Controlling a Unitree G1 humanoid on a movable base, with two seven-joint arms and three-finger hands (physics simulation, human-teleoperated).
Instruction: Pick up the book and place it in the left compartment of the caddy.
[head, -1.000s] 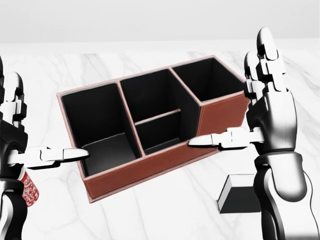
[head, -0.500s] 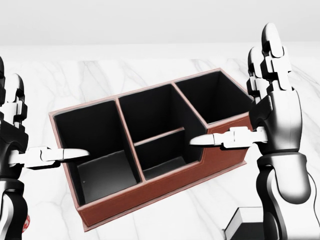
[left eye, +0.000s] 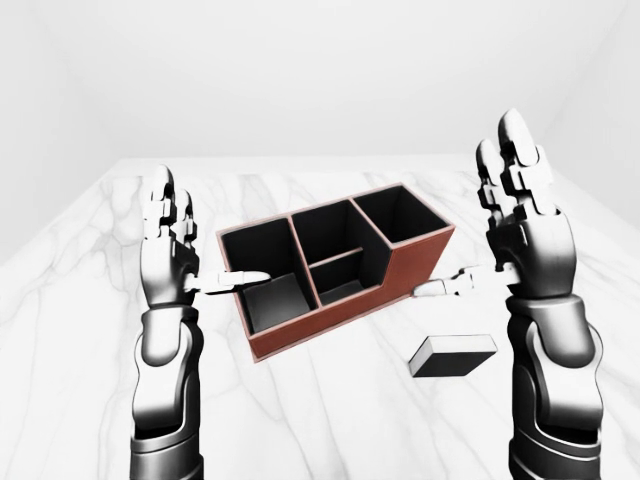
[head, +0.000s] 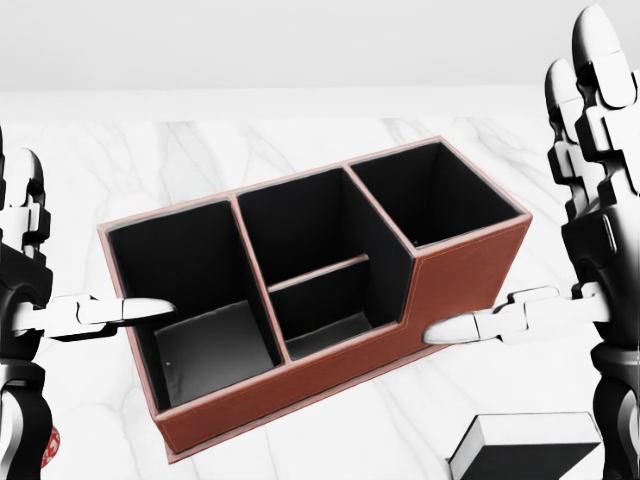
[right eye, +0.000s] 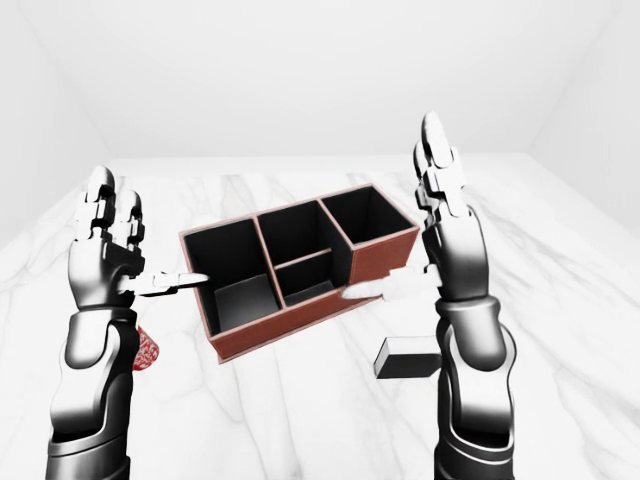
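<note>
- I had both hands raised with fingers spread straight up and thumbs jutting inward, neither one grasping anything; the left hand stood at the caddy's left end and the right hand off its right end, apart from the walls
- The caddy sat angled on the marble table, its left compartment open at the top and bare inside, which I judged left room for the book to drop in
- The book lay flat on the table below and right of the caddy, near my right forearm and well under the right hand, so I judged that arm was the one to send down for it
- A small red patterned thing showed beside my left forearm; I could not tell what it was
- The right hand had just begun to move, outward to the right, for the pick
</note>
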